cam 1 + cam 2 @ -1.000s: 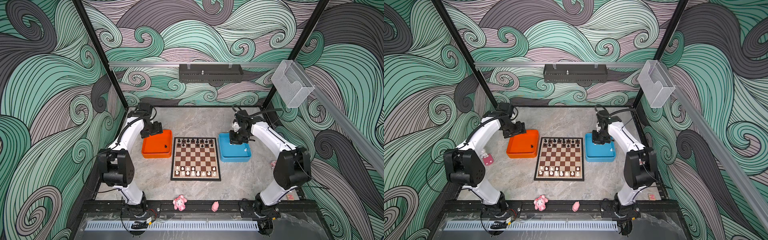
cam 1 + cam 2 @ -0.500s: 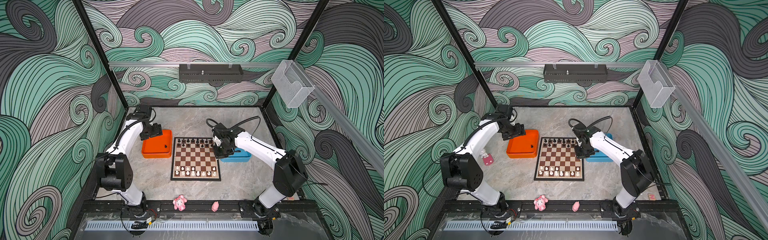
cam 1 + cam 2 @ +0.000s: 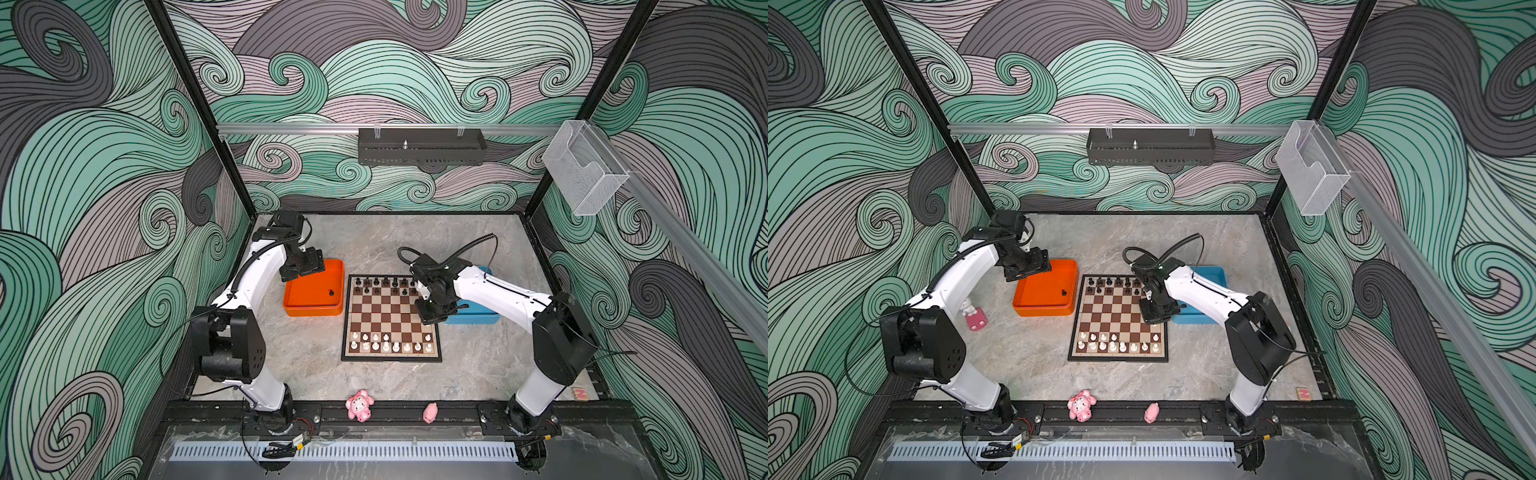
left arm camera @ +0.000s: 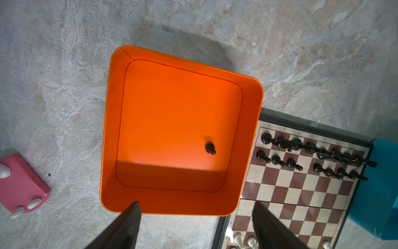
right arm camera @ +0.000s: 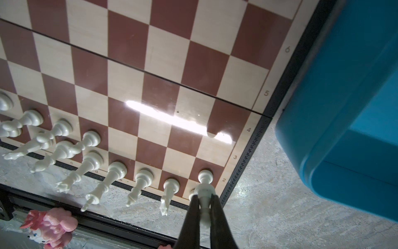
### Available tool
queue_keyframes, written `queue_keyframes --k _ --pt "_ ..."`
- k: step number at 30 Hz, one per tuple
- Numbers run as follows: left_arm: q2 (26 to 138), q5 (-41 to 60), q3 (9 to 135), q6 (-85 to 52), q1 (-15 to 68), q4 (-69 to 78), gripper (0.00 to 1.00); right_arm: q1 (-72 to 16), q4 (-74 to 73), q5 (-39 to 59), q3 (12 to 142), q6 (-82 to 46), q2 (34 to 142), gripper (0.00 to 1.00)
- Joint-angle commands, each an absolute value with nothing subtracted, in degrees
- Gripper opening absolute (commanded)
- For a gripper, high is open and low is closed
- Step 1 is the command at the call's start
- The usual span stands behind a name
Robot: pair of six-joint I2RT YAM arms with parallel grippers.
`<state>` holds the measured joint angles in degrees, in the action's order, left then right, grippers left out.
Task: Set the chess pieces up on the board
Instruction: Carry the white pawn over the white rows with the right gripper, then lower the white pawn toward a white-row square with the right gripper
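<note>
The board [image 3: 382, 316] lies mid-table in both top views, with black chess pieces [image 3: 384, 284] on its far rows and white ones [image 3: 390, 343] on its near rows. My right gripper [image 3: 432, 313] hangs over the board's right side. In the right wrist view it [image 5: 203, 197] is shut on a white piece [image 5: 204, 191] above the near right corner squares. My left gripper [image 3: 303, 266] hovers over the orange tray [image 3: 311, 309]. In the left wrist view it [image 4: 196, 207] is open and holds nothing. One black piece [image 4: 210, 148] stands in that tray [image 4: 112, 129].
A blue tray [image 3: 478, 319] sits against the board's right edge, partly under the right arm. Two pink figurines [image 3: 359, 406] [image 3: 430, 412] lie on the front rail. A third pink toy [image 3: 974, 318] sits left of the orange tray, near the left arm.
My right arm has swung from above the blue tray to over the board's right side, carrying the white piece. The left gripper has shifted slightly over the orange tray, still open.
</note>
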<state>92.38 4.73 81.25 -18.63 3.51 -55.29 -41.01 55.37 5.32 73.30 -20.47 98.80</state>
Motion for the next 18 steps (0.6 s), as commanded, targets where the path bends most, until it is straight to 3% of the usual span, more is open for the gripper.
queue_keyframes --k 1,18 --pt "91.75 4.88 81.17 -18.80 3.08 -55.09 0.84 -42.33 55.25 4.46 74.92 -21.53 100.55 0.07" --pt "92.26 4.48 80.51 -18.55 3.04 -54.85 0.84 -45.61 53.70 5.11 74.77 -22.59 105.23 0.08"
